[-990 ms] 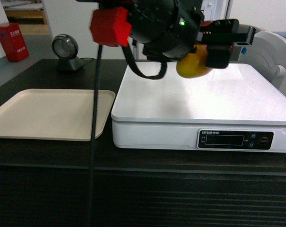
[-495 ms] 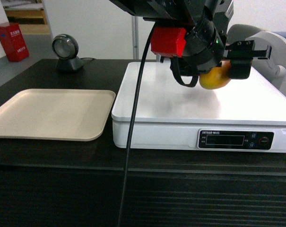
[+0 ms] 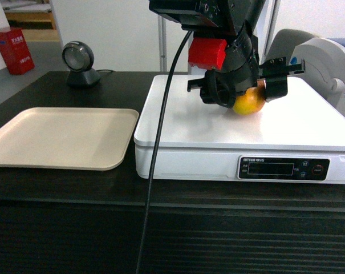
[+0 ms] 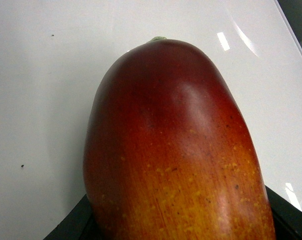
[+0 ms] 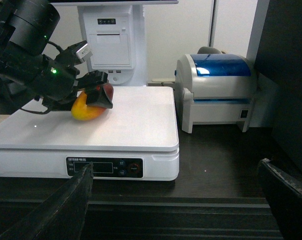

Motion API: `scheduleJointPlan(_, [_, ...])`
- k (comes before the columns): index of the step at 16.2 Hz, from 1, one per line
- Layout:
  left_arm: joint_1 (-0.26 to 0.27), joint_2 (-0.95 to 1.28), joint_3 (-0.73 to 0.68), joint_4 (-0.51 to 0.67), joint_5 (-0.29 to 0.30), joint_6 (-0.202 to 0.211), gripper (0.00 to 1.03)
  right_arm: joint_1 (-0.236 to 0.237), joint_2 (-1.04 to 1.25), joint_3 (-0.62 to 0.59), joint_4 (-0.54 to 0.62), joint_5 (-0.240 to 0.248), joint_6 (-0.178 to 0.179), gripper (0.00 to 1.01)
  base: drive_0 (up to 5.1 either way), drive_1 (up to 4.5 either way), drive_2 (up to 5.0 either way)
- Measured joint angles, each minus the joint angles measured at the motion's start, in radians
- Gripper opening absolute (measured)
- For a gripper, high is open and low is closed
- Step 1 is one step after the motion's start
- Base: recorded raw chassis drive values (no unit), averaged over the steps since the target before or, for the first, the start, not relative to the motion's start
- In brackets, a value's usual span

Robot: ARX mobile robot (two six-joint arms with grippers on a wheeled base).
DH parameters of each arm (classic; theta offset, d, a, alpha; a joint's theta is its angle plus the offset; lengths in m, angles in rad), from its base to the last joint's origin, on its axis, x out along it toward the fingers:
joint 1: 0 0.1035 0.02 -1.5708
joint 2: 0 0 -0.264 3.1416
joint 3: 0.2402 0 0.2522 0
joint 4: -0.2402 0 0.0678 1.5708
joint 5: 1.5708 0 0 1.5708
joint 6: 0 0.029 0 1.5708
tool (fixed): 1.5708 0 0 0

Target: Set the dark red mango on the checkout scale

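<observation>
In the head view, your left pincer (image 3: 253,97) grips the dark red mango (image 3: 248,103), which sits low on the scale (image 3: 218,128) near the platter's middle; it looks to be touching or just off the glossy white surface, so the placing seems nearly done, with only the release and the retreat left, as far as you can judge. The scale is a flat white box with a dark display panel, standing on the dark bench (image 3: 58,182) with its ribbed front, and a matte beige tray (image 3: 58,137) lies at its 9 o'clock. From the left wrist, the mango (image 4: 175,150) fills the frame: smooth, deep red fading to speckled orange, a rounded oval over the white platter (image 4: 36,100). From the right wrist, the fruit (image 5: 91,106) shows its yellow underside resting on the platter (image 5: 136,125), and your right pincer (image 5: 180,200) hangs wide apart and empty, low by the bench edge.
</observation>
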State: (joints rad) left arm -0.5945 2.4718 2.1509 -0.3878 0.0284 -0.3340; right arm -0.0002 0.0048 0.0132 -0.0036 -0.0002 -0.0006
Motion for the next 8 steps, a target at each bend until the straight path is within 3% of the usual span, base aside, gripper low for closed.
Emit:
scheduleJointPlan(4, [-0.003,0.006,0.013,0.000,0.005,-0.024,0.99,0.000,0.000,0.000,0.000,0.000,0.000,0.98,0.0,0.00,0.0])
scheduleJointPlan(6, [-0.004,0.005,0.011,0.017,-0.003,-0.023,0.98,0.000,0.000,0.000,0.000,0.000,0.000,0.98,0.0,0.00,0.0])
scheduleJointPlan(8, [-0.006,-0.006,-0.021,0.060,-0.023,0.003,0.98,0.000,0.000,0.000,0.000,0.000,0.000,0.98,0.0,0.00,0.0])
